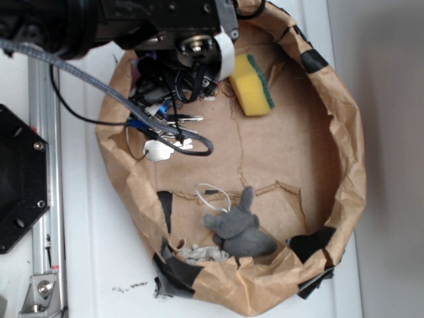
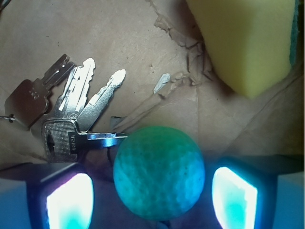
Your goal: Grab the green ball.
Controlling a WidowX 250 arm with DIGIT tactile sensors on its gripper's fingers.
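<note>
The green ball (image 2: 159, 171) is a dimpled, matte sphere resting on brown paper, low in the wrist view. My gripper (image 2: 152, 200) is open. Its two glowing pads (image 2: 71, 200) stand left and right of the ball, with a clear gap on each side. Neither pad touches it. In the exterior view the ball is hidden beneath the black arm (image 1: 179, 26), which hangs over the upper left of the paper basin.
A bunch of keys (image 2: 66, 109) lies just left of the ball, touching or nearly so. The yellow sponge (image 2: 243, 43) sits up and to the right. The crumpled paper basin (image 1: 344, 152) also holds a grey plush elephant (image 1: 238, 228).
</note>
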